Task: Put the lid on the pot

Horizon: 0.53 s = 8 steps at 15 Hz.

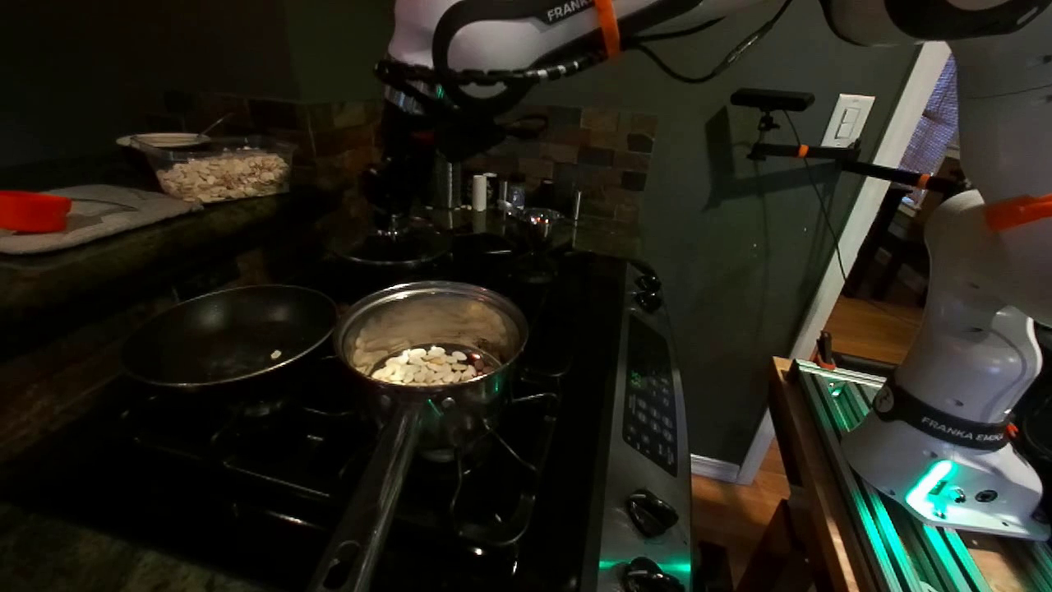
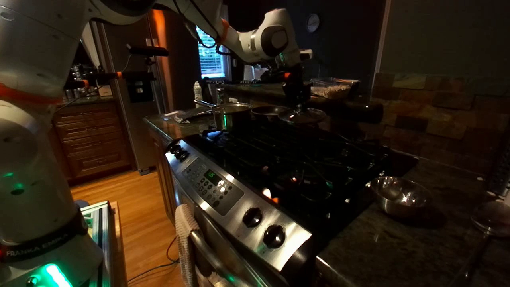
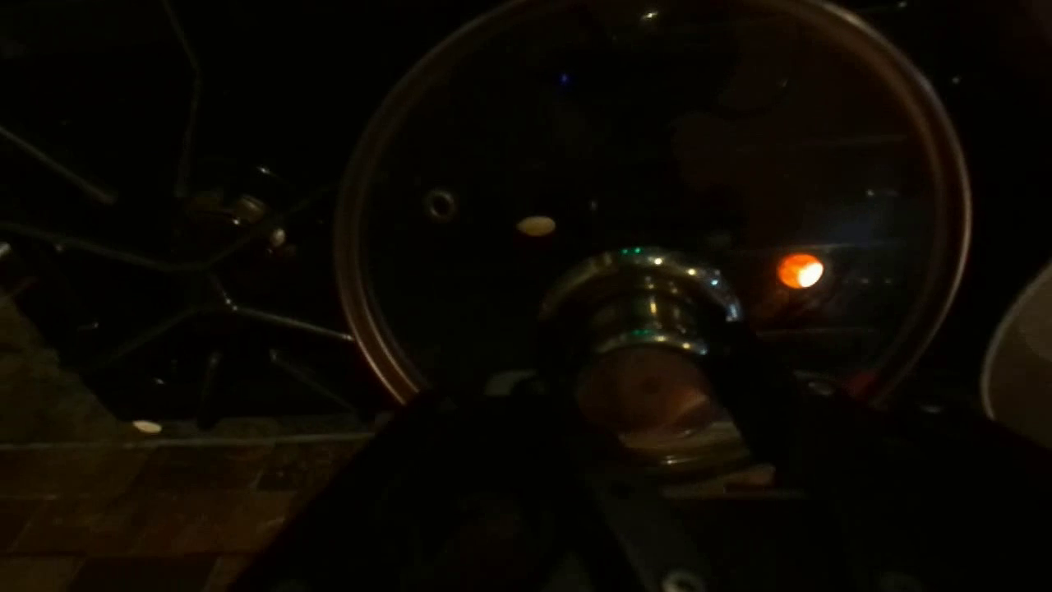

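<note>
The lid, a round see-through disc with a metal rim, shows in both exterior views [image 1: 362,253] [image 2: 291,116] and in the wrist view [image 3: 493,329]. My gripper [image 1: 393,218] [image 2: 301,106] [image 3: 649,362] points down with its fingers on both sides of the lid's shiny knob, shut on it. The lid looks roughly level over the dark stove; the gap below it is hard to judge. The pot, a steel saucepan with a long handle, is uncovered on the stove beside the lid, with pale food inside.
A wide shallow dark pan with one pale bit inside stands beside the pot. A tub of pale food [image 1: 222,173] [image 2: 330,89] is on the raised counter. A steel bowl [image 2: 398,197] sits beside the stove. A pale curved rim [image 3: 1023,362] edges the wrist view.
</note>
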Each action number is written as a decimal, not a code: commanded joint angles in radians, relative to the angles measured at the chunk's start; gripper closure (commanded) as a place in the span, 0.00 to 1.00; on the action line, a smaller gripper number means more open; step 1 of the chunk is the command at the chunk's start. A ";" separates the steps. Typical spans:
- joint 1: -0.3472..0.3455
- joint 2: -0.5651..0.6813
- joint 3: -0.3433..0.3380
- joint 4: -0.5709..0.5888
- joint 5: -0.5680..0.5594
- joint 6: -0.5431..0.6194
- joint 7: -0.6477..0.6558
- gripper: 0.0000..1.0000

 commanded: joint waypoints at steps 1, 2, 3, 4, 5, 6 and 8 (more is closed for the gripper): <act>0.012 -0.077 0.024 -0.010 -0.021 -0.041 -0.018 0.77; 0.014 -0.084 0.036 -0.009 -0.017 -0.038 -0.038 0.77; 0.016 -0.090 0.050 -0.008 -0.018 -0.032 -0.064 0.77; 0.018 -0.088 0.067 0.000 -0.011 -0.030 -0.090 0.77; 0.020 -0.084 0.083 0.010 -0.002 -0.035 -0.116 0.77; 0.025 -0.074 0.098 0.023 -0.001 -0.040 -0.139 0.77; 0.035 -0.054 0.127 0.043 0.003 -0.047 -0.182 0.77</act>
